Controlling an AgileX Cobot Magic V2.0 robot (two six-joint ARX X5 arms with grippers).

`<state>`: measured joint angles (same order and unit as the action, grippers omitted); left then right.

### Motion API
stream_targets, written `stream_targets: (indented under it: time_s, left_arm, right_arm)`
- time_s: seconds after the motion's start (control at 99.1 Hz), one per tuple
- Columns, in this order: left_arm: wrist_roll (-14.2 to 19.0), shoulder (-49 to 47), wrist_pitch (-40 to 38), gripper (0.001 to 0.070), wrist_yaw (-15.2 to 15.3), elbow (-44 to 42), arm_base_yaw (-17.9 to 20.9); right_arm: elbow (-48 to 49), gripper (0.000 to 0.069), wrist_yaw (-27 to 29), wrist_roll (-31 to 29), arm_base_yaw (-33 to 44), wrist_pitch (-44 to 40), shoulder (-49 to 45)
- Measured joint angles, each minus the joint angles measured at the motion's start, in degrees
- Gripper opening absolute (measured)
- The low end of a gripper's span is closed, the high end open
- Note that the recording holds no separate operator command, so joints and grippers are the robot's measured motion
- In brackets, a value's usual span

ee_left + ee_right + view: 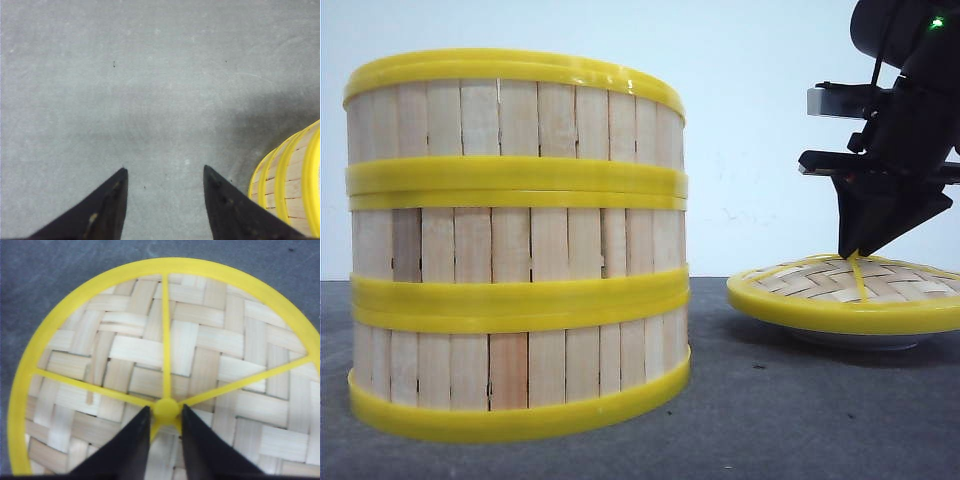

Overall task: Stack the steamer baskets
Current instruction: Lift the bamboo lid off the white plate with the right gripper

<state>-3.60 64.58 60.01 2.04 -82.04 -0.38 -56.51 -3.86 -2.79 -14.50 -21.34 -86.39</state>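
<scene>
On the left side of the front view, the three steamer baskets (517,260) are standing one on another as a single straight tower on the grey surface (770,420), with their yellow rims meeting between the levels. To the right of the tower and apart from it, a domed woven lid (850,290) with a yellow rim is lying on a white plate (865,341). The right gripper (858,252) is coming down from above, and its dark tips are touching the centre of the lid where the yellow ribs are meeting.

From the left wrist view, the left gripper (165,177) is hanging over the bare surface. Its jaws are standing wide apart and nothing is sitting between them. The side of the basket tower (292,185) is showing at the edge of this picture, near one finger but not touching it.

From the right wrist view, the jaws of the right gripper (166,411) are standing narrow, one on each side of the yellow knob (166,409) in the middle of the lid (200,345). They are lying against the knob, so they are seeming to grip it.
</scene>
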Motion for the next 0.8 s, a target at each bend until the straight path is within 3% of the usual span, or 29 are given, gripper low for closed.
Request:
stream_targets:
  time_s: [0.222,0.383,0.625,0.797]
  left_arm:
    - [0.0,0.0,0.0,0.0276,0.0,0.0,0.0]
    - [0.0,0.0,0.0,0.0276,0.0,0.0,0.0]
    - [0.0,0.0,-0.2,0.0276,0.0,0.0,0.0]
    - [0.0,0.0,-0.5,0.0276,0.0,0.0,0.0]
  right_arm:
    - [-0.1,0.0069,0.0,0.0,0.0,-0.2,0.0]
    - [-3.0,0.0068,-0.7,0.0,-0.1,-4.7,0.7]
    - [-16.9,0.0068,-1.3,1.9,-0.1,-14.9,3.4]
    - [-26.9,0.0068,-7.6,3.0,-0.3,-22.4,3.4]
